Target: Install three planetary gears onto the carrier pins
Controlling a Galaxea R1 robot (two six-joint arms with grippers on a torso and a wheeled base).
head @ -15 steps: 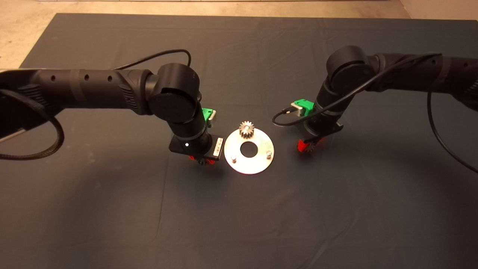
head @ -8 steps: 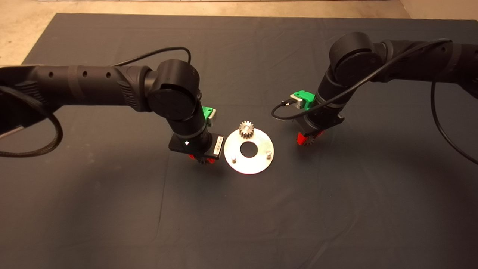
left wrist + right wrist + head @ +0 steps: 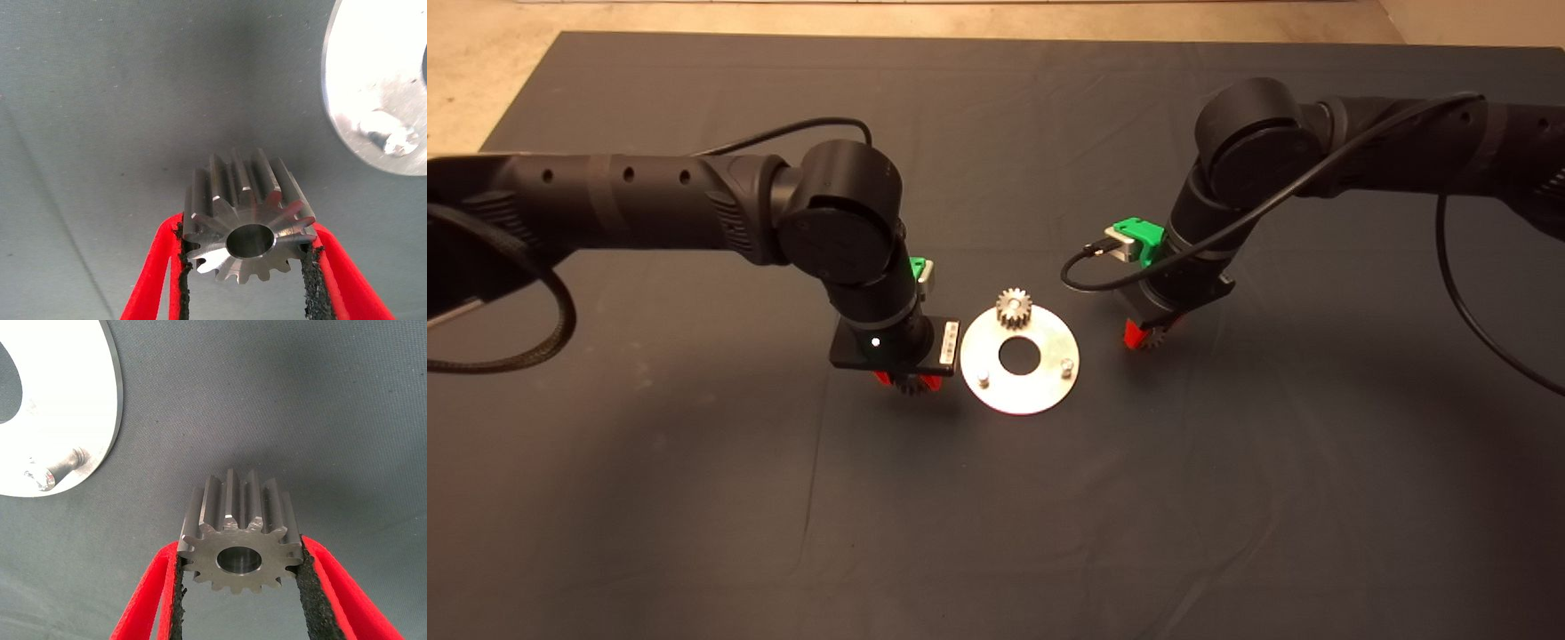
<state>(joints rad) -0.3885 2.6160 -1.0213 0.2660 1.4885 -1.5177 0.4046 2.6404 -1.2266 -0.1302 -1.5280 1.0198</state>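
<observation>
Gears two and three were in hand, one already seated on the far pin (image 3: 1014, 308) of the disc (image 3: 1020, 360). Left gripper (image 3: 908, 382) hung just beside the disc's left edge, fingers (image 3: 155, 280) clamped on the flanks of a gear (image 3: 248, 223) with its bore facing the wrist camera and the mat (image 3: 996, 498) beneath. Right gripper (image 3: 1147, 335) hung near the disc's right edge, somewhat farther off, closed likewise on a second gear (image 3: 239, 533). Two bare pins stood on the near half of the disc, one at its near-left (image 3: 983, 380), one at its near-right (image 3: 1066, 366). Judged to be the carry-in step, about a third of the task done. Next move would call for bringing one gear over its nearer pin, bore lined up with the peg, then lowering straight down and only then letting go; best done one arm at a time, given how close together the pins sat. Both arms were bent down at the wrist, forearms reaching in toward the disc from either side.
</observation>
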